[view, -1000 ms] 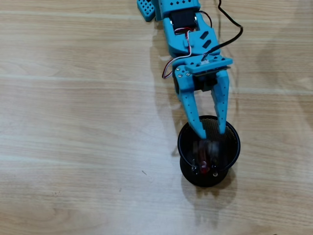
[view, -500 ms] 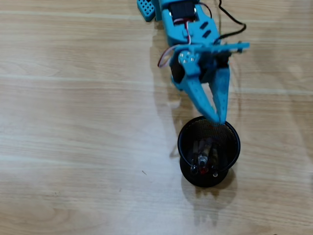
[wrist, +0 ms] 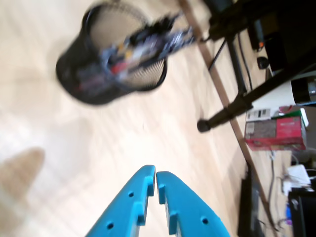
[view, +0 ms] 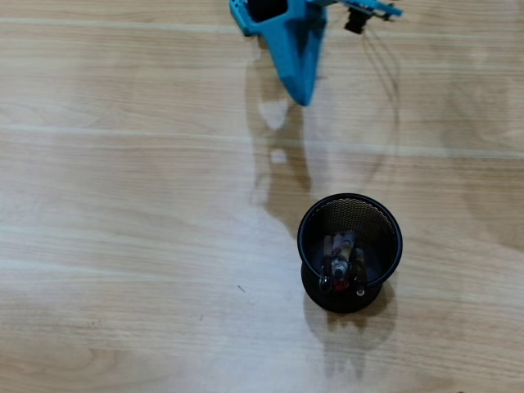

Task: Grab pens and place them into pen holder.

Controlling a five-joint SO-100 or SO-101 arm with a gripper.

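In the wrist view the blue tool fills the bottom edge, its two fingers pressed together with only a thin slit between them and nothing held. It hangs above bare wooden desk. Beyond it, the black mesh pen holder stands blurred on the desk, with the pens bunched inside and their ends poking out over its rim. A dark tripod leg reaches in over the desk's far edge, and past the edge stands a red box.

In the overhead view the tool points down from the top edge of the desk, well apart from the pen holder, which sits right of the desk's middle, nearer the bottom edge. The pens lean together inside it.
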